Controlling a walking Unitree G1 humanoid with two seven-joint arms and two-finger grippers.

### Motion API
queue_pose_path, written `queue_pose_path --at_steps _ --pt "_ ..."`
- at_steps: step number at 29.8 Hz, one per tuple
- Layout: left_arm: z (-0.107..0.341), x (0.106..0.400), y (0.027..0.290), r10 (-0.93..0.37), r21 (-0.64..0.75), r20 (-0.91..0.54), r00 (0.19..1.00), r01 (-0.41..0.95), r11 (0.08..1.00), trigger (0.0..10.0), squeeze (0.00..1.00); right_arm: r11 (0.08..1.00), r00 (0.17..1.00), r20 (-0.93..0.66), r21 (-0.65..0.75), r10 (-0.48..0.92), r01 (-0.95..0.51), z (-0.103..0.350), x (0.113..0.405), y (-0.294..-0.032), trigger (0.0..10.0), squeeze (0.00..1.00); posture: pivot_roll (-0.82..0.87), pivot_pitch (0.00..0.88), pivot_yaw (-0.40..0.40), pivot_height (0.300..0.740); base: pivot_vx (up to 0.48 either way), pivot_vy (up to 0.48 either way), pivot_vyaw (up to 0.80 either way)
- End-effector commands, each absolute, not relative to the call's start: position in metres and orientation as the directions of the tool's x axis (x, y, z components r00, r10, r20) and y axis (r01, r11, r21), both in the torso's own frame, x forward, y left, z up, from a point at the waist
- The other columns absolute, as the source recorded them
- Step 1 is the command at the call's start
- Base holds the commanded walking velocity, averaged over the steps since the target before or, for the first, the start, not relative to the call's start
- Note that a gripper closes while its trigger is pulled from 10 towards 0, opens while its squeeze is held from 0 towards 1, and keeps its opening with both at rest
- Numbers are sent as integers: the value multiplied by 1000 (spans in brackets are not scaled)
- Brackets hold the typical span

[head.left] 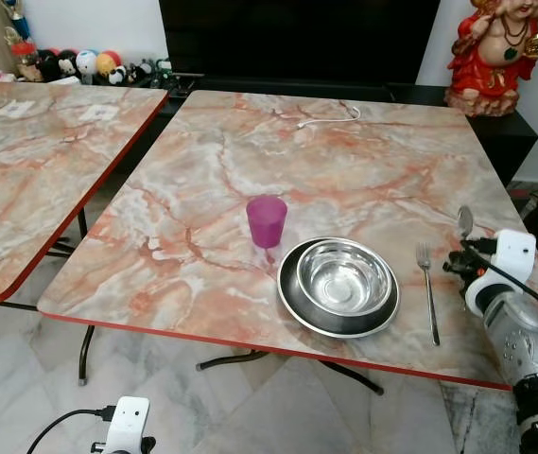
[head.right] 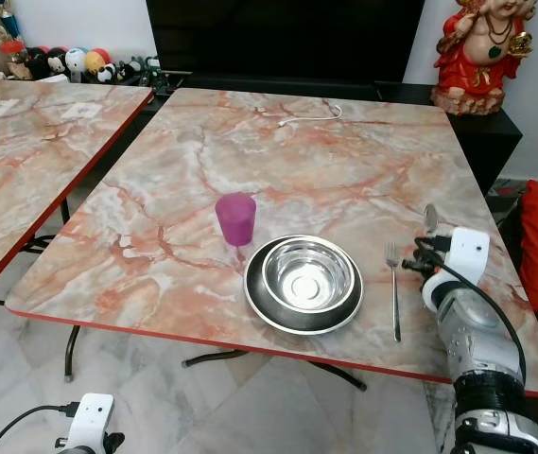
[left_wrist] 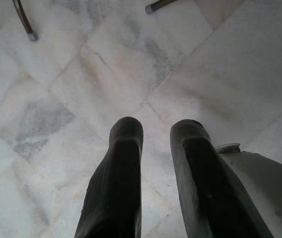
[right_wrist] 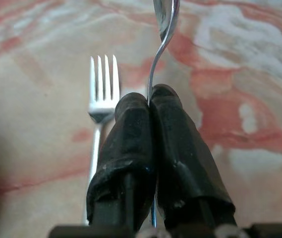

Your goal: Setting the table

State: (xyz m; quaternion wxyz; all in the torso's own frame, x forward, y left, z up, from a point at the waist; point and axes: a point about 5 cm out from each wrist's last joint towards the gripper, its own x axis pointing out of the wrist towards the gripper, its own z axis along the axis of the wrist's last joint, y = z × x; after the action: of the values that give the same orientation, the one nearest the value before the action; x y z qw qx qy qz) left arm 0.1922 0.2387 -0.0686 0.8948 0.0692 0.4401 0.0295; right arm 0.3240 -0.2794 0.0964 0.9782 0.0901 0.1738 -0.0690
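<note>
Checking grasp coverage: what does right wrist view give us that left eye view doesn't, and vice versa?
Right wrist view alone: the right gripper fingers pressed shut on the spoon handle, clamped between the two black pads.

Left eye view alone: the purple cup, the steel bowl sitting in the dark plate, a white cable at the table's far edge, a second table to the left, and the red statue.

Both: the spoon held above the marble table, right of the fork lying flat.
</note>
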Motion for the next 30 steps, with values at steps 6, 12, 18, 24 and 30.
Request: queue_pose_path --at_steps 6,12,18,24,30 --pt "-71 183 247 126 152 -801 586 -5 988 10000 0 981 918 -389 137 -75 138 87 316 -280 10000 0 41 19 -3 740 0 0 0" --pt "-71 183 246 125 153 -802 584 -2 988 10000 0 984 917 -397 136 -51 114 86 314 -277 10000 0 39 4 -4 740 0 0 0" --pt "-72 182 246 122 153 -805 581 5 988 10000 0 984 914 -402 137 -53 117 81 308 -280 10000 0 38 0 -2 740 0 0 0" --pt "-72 182 246 122 153 -805 580 5 988 10000 0 984 913 -404 138 -51 116 80 308 -279 10000 0 39 0 -1 740 0 0 0" --pt "-73 180 247 129 157 -807 576 -2 988 10000 0 984 914 -403 142 -46 112 79 308 -276 10000 0 45 0 -3 740 0 0 0"
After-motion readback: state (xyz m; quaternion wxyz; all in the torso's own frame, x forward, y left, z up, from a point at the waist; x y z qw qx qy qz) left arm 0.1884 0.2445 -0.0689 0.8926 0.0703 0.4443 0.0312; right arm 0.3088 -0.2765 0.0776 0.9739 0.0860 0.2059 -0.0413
